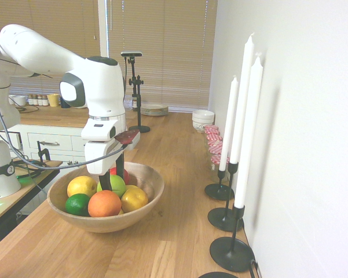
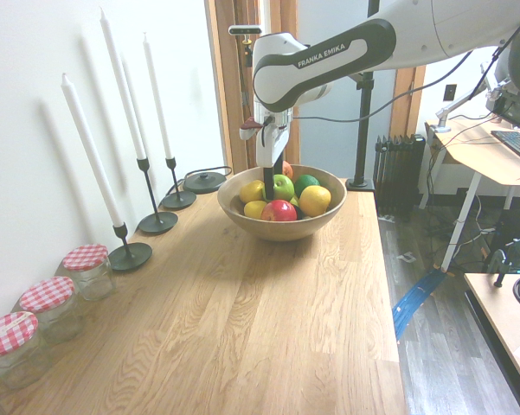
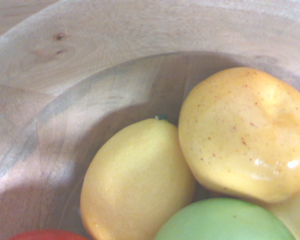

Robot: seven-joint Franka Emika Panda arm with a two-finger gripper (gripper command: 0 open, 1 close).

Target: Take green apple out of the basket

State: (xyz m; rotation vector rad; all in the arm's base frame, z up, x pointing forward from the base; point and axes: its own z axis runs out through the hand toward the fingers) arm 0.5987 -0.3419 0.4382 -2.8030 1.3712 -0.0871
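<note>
In the first exterior view the gripper [image 1: 113,180] points straight down into the basket [image 1: 146,200], its dark fingers spread wide on either side of the green apple [image 1: 116,184], which lies mid-bowl among a lime [image 1: 77,204], an orange [image 1: 104,203] and two lemons. In the second exterior view the basket [image 2: 281,226] stands near the counter's far edge, the apple [image 2: 283,186] behind a red apple [image 2: 279,210]. In the wrist view the green apple [image 3: 224,221] touches a lemon [image 3: 137,182].
</note>
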